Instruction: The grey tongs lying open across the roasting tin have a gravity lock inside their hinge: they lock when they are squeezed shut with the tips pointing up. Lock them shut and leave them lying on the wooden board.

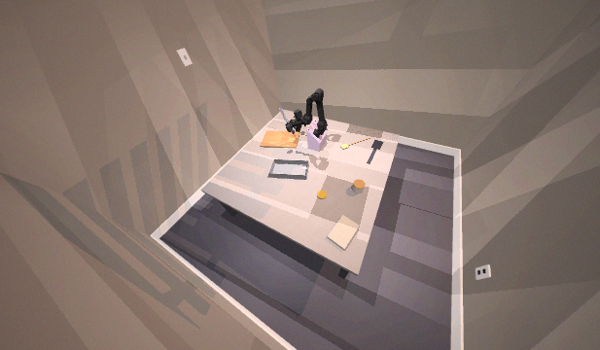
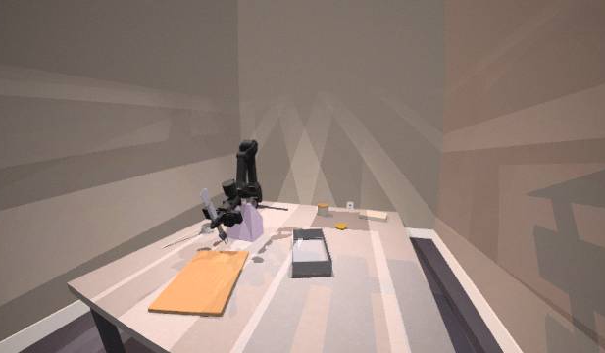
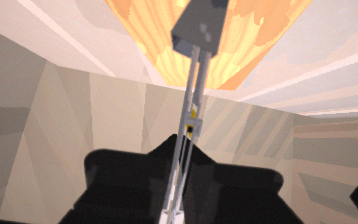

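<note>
The grey tongs (image 1: 283, 116) (image 2: 207, 200) (image 3: 200, 30) are held in my gripper (image 1: 291, 127) (image 2: 215, 219) (image 3: 177, 138), which is shut on their arms. They stand steeply in the air, slightly tilted, with the dark hinge block low and the pale tips up. The two arms run close together in the wrist view; whether the lock has caught cannot be told. The hinge end hangs above the table near the far edge of the wooden board (image 1: 272, 141) (image 2: 199, 286) (image 3: 150, 30), in the exterior view. The roasting tin (image 1: 288, 177) (image 2: 312, 269) stands apart, without tongs across it.
A lilac block (image 1: 315, 141) (image 2: 253, 226) stands close beside the arm. A black spatula (image 1: 376, 145), a yellow spoon (image 1: 344, 146), a jar (image 1: 358, 186) (image 2: 323, 210), a yellow disc (image 1: 322, 194) (image 2: 340, 226) and a cream slab (image 1: 343, 233) (image 2: 373, 216) lie farther off.
</note>
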Motion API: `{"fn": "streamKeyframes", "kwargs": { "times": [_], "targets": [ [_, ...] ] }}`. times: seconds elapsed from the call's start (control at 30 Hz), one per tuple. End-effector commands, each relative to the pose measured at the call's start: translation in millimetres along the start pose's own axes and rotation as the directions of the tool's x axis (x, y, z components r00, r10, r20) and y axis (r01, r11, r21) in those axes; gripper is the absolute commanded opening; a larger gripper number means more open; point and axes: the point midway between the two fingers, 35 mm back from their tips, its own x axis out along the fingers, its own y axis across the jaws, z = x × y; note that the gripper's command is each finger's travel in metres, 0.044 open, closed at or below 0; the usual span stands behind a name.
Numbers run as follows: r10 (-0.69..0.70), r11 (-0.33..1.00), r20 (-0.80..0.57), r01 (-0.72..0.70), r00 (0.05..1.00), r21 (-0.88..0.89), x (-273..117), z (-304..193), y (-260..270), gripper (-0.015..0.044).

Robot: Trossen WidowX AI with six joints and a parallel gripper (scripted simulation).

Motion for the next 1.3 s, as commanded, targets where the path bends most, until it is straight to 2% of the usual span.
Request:
{"fn": "streamKeyframes", "kwargs": {
  "times": [0.0,0.97,1.27],
  "targets": [
    [0.004,1.000,-0.005,-0.004,1.000,-0.005,-0.9,-0.3,0.6,-0.0150],
    [0.004,1.000,-0.003,-0.004,1.000,-0.005,-0.3,-0.2,0.6,-0.0150],
    [0.002,1.000,0.114,-0.003,0.994,0.002,22.1,5.0,1.4,-0.0150]
  ]
}}
